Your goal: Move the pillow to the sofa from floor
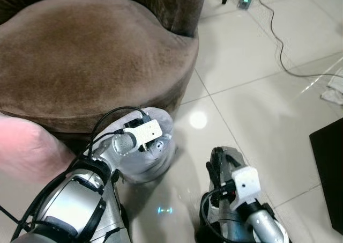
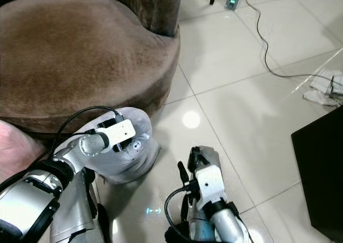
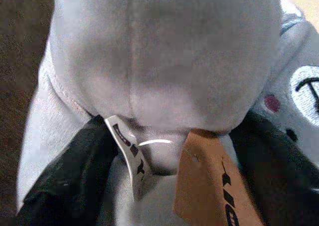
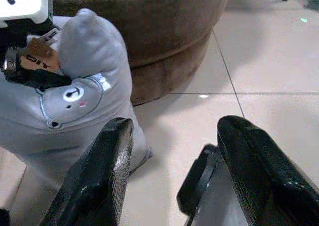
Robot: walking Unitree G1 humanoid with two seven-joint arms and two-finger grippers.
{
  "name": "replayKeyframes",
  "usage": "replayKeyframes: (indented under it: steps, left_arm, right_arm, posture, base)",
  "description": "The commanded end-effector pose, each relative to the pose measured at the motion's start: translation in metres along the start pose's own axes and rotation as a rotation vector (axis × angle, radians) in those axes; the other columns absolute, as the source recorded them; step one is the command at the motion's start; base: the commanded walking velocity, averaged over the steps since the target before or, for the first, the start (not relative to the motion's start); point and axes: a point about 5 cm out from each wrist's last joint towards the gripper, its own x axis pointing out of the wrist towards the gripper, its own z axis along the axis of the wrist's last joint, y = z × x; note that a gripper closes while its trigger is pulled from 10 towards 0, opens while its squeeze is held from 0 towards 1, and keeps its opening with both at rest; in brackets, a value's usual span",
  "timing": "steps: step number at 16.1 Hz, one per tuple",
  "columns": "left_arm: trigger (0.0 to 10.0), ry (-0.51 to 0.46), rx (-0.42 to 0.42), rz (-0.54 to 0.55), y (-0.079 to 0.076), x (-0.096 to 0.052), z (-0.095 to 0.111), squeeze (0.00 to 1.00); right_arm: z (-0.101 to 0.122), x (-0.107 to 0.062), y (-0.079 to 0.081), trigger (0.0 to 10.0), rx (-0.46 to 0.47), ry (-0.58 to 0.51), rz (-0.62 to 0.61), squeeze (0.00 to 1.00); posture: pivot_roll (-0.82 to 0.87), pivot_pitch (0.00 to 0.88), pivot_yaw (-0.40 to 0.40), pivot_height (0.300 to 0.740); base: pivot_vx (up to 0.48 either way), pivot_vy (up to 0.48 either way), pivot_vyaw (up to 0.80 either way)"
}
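Beside the sofa (image 1: 91, 60), left end effector (image 3: 164, 161) around the pillow (image 3: 164, 61).

Sofa (image 1: 80, 55) seat top free; cable (image 1: 278, 44) crosses floor (image 1: 252, 109) at right

Silver arms, black cables, white wrist boxes, black-fingered tools.

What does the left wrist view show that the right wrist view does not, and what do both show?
Left wrist view alone: a close view of the white fabric label beside the orange paper tag, both between the left tool's fingers.
Right wrist view alone: the glossy white tiled floor, and the open right tool above it.
Both: the brown velvet sofa, and the soft grey plush pillow, gripped by the left tool.
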Motion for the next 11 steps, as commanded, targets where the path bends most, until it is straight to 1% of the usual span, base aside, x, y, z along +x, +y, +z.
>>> replayKeyframes:
  steps: [1, 2, 3, 4, 5, 6, 7, 9, 10, 11]
  left_arm:
    - [0.0, 0.197, -0.116, -0.070, -0.030, -0.008, -0.046, 0.00]
    - [0.0, 0.204, -0.177, -0.077, -0.034, -0.008, -0.047, 0.00]
    - [0.0, 0.201, -0.213, -0.085, -0.037, -0.008, -0.047, 0.00]
    - [0.0, 0.202, -0.203, -0.078, -0.038, -0.008, -0.048, 0.00]
    - [0.0, 0.209, -0.199, -0.095, -0.043, -0.008, -0.049, 0.00]
    - [0.0, 0.205, -0.213, -0.108, -0.046, -0.008, -0.049, 0.00]
    - [0.0, 0.201, -0.222, -0.110, -0.046, -0.008, -0.049, 0.00]
    - [0.0, 0.180, -0.302, -0.098, -0.045, -0.007, -0.046, 0.00]
    - [0.0, 0.176, -0.310, -0.093, -0.044, -0.007, -0.045, 0.00]
    - [0.0, 0.152, -0.363, -0.090, -0.044, -0.006, -0.042, 0.00]
  right_arm:
    - [-0.003, -0.005, 0.002, 10.0, 0.000, 0.025, -0.011, 0.00]
    - [-0.002, -0.005, 0.002, 10.0, 0.001, 0.026, -0.017, 0.00]
    - [-0.002, -0.006, 0.002, 10.0, 0.003, 0.027, -0.023, 0.00]
    - [-0.003, -0.006, 0.002, 10.0, 0.004, 0.029, -0.027, 0.00]
    - [-0.003, -0.007, 0.002, 10.0, 0.005, 0.031, -0.031, 0.00]
    - [-0.002, -0.007, 0.002, 10.0, 0.005, 0.031, -0.035, 0.00]
    - [-0.002, -0.008, 0.002, 10.0, 0.005, 0.031, -0.037, 0.00]
    - [-0.003, -0.008, 0.002, 10.0, 0.006, 0.037, -0.042, 0.00]
    - [-0.003, -0.008, 0.002, 10.0, 0.006, 0.038, -0.042, 0.00]
    - [-0.004, -0.008, 0.003, 10.0, 0.009, 0.039, -0.042, 0.00]
  posture:
    - [-0.09, 0.351, -0.023, 0.439]
    - [-0.09, 0.357, -0.014, 0.439]
    - [-0.09, 0.362, -0.010, 0.439]
    - [-0.09, 0.366, -0.009, 0.439]
    - [-0.10, 0.368, -0.007, 0.439]
    - [-0.10, 0.368, -0.007, 0.439]
    - [-0.10, 0.368, -0.006, 0.439]
    - [-0.10, 0.369, -0.004, 0.439]
    - [-0.10, 0.370, -0.004, 0.439]
    - [-0.09, 0.375, -0.001, 0.439]
  base:
    - [0.000, 0.000, 0.00]
    - [0.000, 0.000, 0.00]
    - [0.000, 0.000, 0.00]
    - [0.000, 0.000, 0.00]
    - [0.000, 0.000, 0.00]
    - [0.000, 0.000, 0.00]
    - [0.000, 0.000, 0.00]
    - [0.000, 0.000, 0.00]
    - [0.000, 0.000, 0.00]
    - [0.000, 0.000, 0.00]
